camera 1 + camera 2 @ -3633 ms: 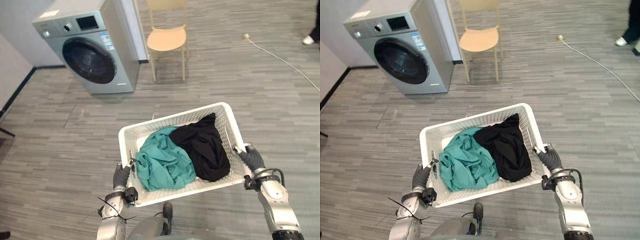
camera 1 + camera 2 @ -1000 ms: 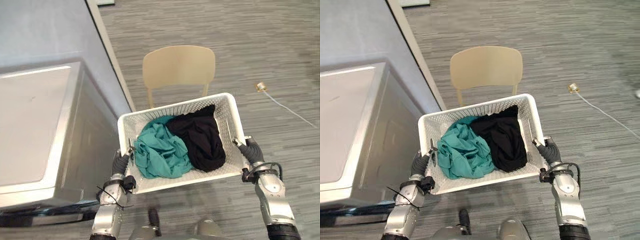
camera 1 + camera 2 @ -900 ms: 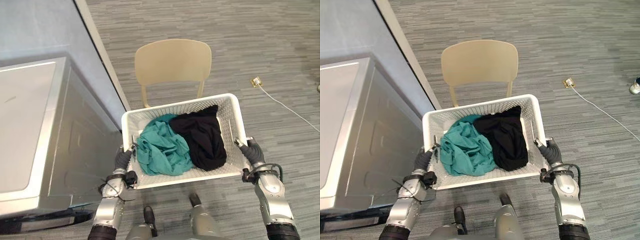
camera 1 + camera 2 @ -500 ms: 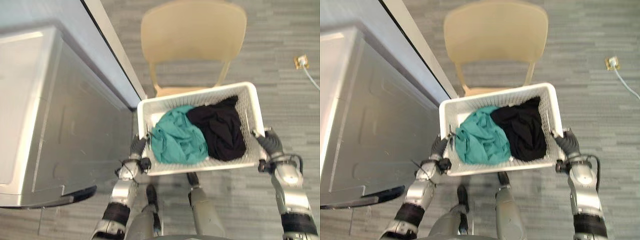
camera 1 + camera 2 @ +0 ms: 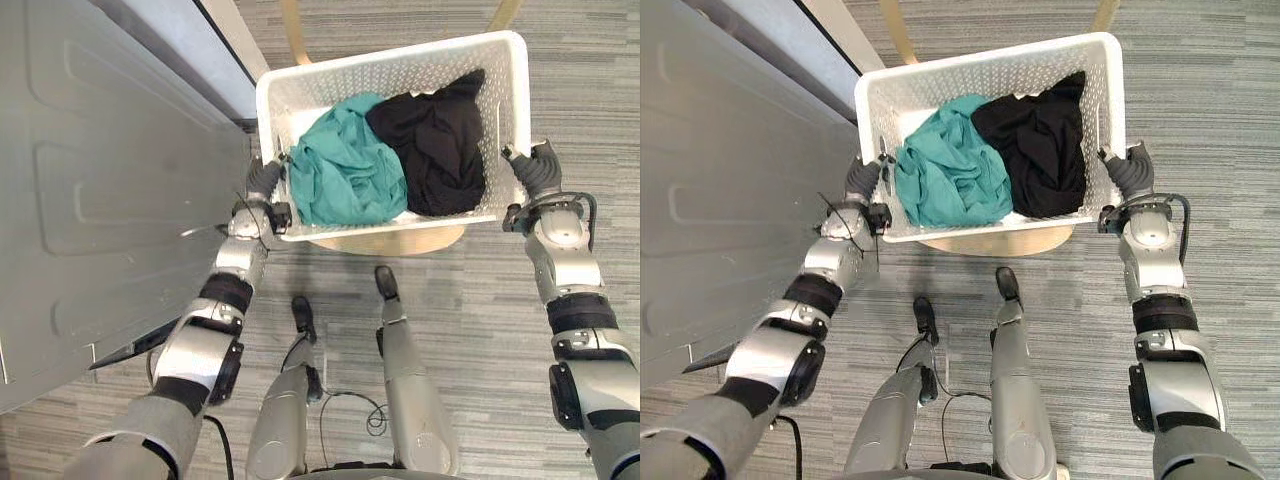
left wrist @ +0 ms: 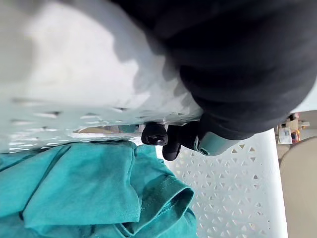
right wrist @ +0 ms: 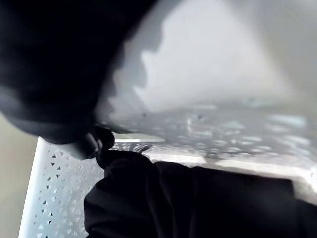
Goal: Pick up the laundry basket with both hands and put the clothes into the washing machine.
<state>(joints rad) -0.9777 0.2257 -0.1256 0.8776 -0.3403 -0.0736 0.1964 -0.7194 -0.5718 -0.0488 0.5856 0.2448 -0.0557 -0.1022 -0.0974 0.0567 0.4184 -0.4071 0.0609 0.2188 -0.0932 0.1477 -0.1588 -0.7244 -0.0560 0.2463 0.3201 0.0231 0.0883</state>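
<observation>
Left eye view: left hand [image 5: 262, 185] & right hand [image 5: 536, 170] are carrying white perforated plastic laundry basket [image 5: 390, 60] w/ teal crumpled garment [image 5: 345, 170] & black crumpled garment [image 5: 435, 150] inside, above beige wooden chair seat [image 5: 380, 241]. Grey metal washing machine [image 5: 110, 170] is showing its side on robot's left. Prob. transport step; next calls for setting the basket on the chair.
Right eye view: basket is hanging roughly level.
Left wrist view: fingers [image 6: 154, 134] are hooking over rim, clenched.
Right wrist view: fingertips [image 7: 91, 144] are curling over rim too.

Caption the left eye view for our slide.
Left hand and right hand grip a white laundry basket of clothes over a chair.
</observation>
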